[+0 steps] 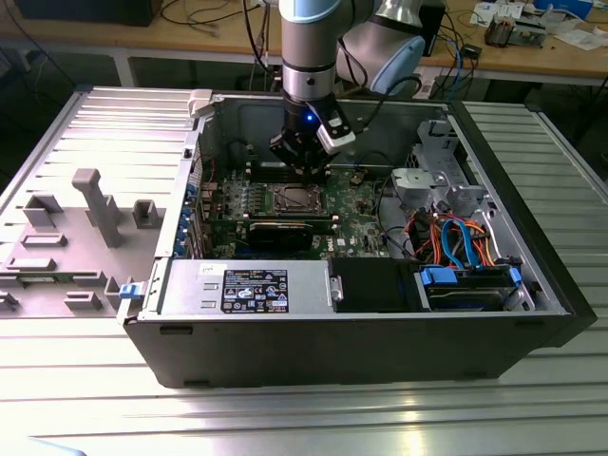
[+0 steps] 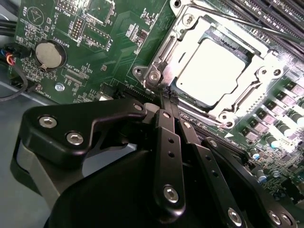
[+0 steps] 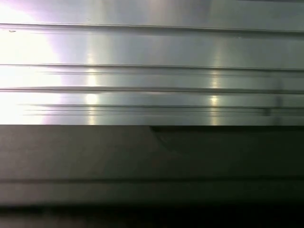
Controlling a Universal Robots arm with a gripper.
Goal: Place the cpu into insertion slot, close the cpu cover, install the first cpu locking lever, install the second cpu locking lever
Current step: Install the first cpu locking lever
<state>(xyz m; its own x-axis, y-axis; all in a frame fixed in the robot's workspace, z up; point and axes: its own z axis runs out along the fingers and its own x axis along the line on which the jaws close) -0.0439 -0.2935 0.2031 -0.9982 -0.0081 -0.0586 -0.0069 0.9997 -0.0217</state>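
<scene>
The cpu (image 2: 213, 66) lies flat in the insertion slot (image 1: 290, 198), its silver top showing bright. The cpu cover (image 2: 164, 52), a silvery frame with a cut-out middle, lies down around the chip. A thin metal lever rod (image 2: 247, 21) runs along one side of the socket. My gripper (image 2: 167, 97) has its two black fingers pressed together, and the tips stand at the socket's corner, just beside the frame. In the exterior view the gripper (image 1: 302, 171) hangs inside the open computer case, right over the socket's far edge.
Around the socket are the green motherboard (image 2: 118, 33), a coin battery (image 2: 50, 54) and long black memory slots (image 2: 280, 19). A black graphics card (image 1: 285, 231), power supply (image 1: 242, 288), blue drive cage (image 1: 470, 285) and cables (image 1: 456, 237) crowd the case. A grey fixture (image 1: 95, 204) stands at the exterior view's left.
</scene>
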